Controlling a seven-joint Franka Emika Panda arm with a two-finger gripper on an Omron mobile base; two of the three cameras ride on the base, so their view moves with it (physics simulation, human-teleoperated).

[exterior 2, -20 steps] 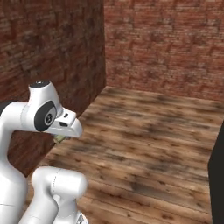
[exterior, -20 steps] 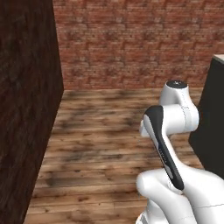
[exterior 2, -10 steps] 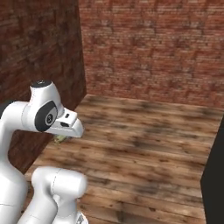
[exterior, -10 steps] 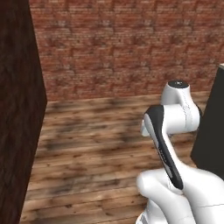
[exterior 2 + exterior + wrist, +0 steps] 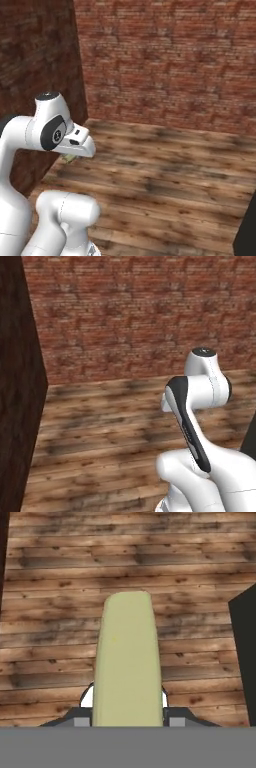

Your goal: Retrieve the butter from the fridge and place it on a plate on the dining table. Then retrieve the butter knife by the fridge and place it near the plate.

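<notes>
As the base swings past the brick wall (image 5: 140,316), the hand (image 5: 127,714) stays clamped on the butter (image 5: 127,667), carrying it toward the plate.

Pale yellow-green butter (image 5: 127,662) plain and unpatterned between the tool's (image 5: 127,714) dark tips, brown wooden plank floor (image 5: 50,612) streaked with darker grain beyond it, red-brown brick wall (image 5: 140,311), white arm (image 5: 200,391) with black joints
</notes>
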